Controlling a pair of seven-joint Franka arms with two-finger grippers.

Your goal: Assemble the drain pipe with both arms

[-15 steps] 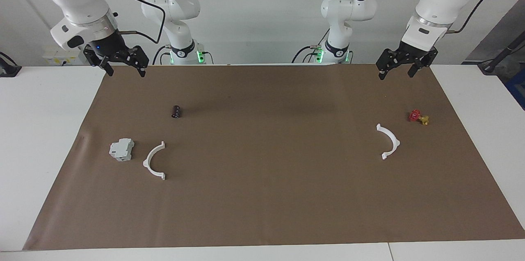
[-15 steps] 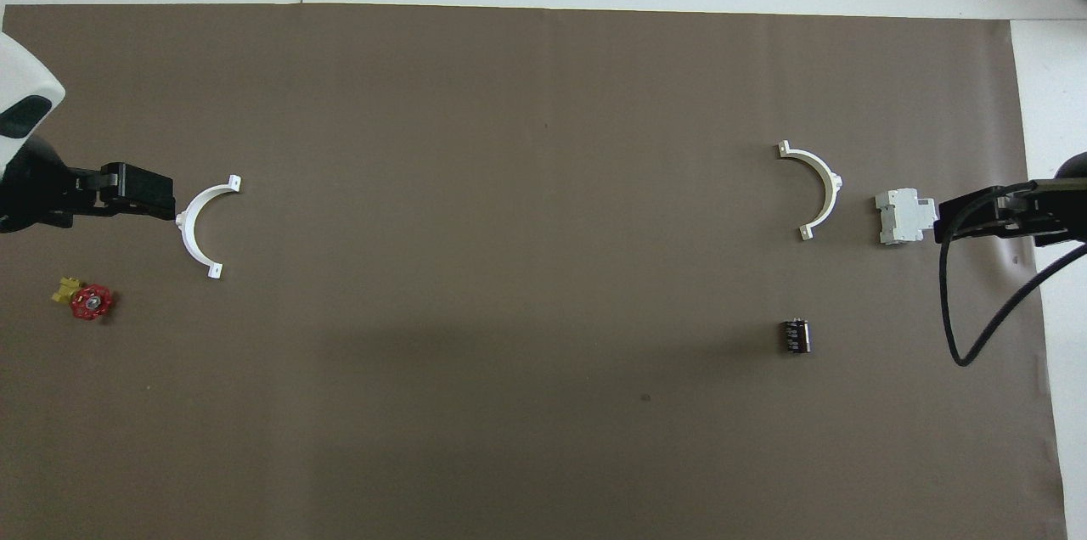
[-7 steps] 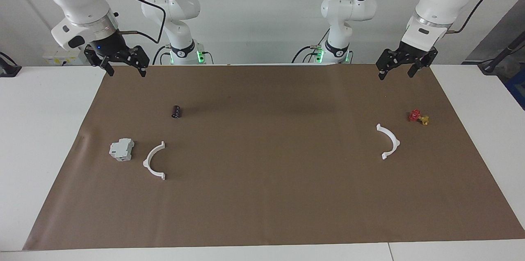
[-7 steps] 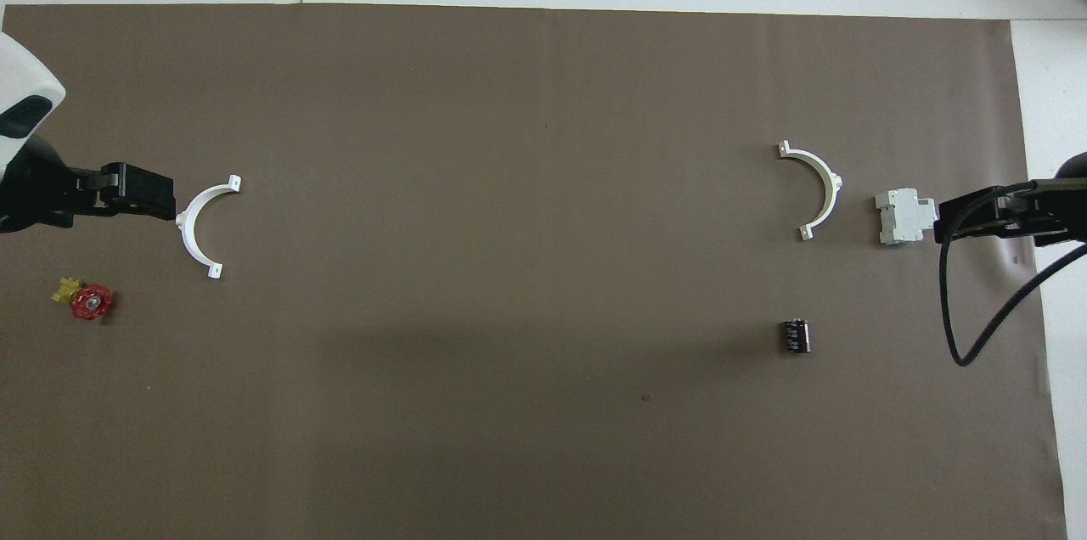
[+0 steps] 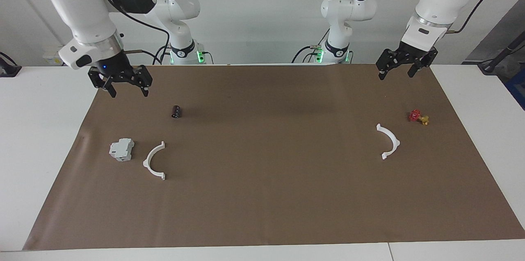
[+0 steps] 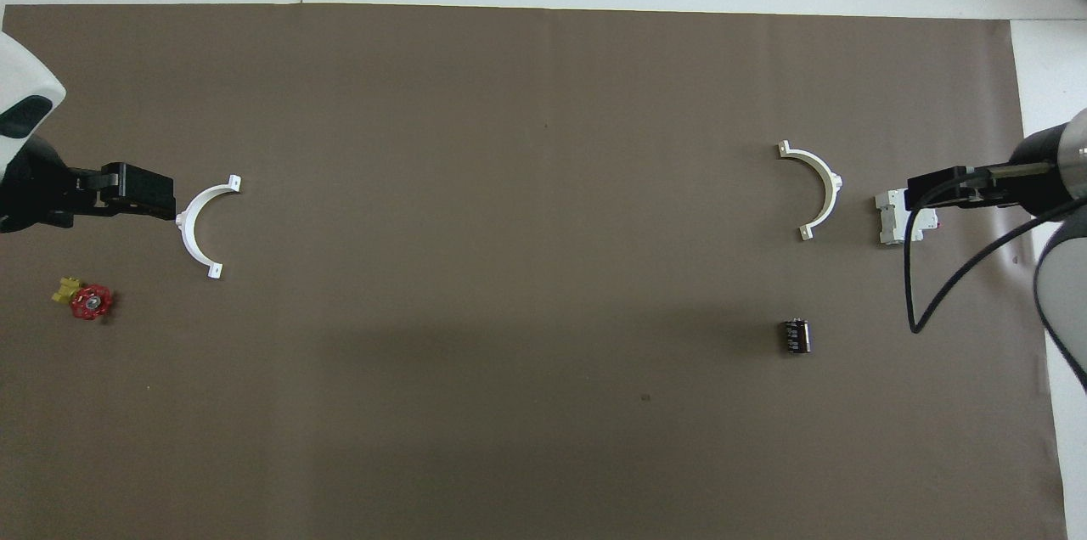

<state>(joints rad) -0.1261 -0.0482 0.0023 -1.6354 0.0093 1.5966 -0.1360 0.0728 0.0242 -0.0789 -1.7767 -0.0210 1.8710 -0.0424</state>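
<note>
The drain pipe lies as two separate white half-rings on the brown mat. One half-ring [image 5: 146,163] [image 6: 832,186] lies toward the right arm's end, beside the grey-white block [image 5: 122,149] [image 6: 887,217]. The other half-ring [image 5: 396,142] [image 6: 185,226] lies toward the left arm's end. My right gripper [image 5: 120,88] [image 6: 915,192] is open and empty, raised over the mat; in the overhead view it covers part of the block. My left gripper [image 5: 397,71] [image 6: 166,200] is open and empty, raised over the mat near the left-end half-ring.
A small red-and-yellow valve [image 5: 418,117] [image 6: 85,300] lies nearer to the robots than the left-end half-ring. A small black cylinder [image 5: 176,111] [image 6: 795,335] lies nearer to the robots than the right-end half-ring. White table [image 5: 41,138] surrounds the mat.
My right gripper has come down and moved out over the mat, toward the block and the half-ring beside it. The left arm has not moved. The half-rings have not moved.
</note>
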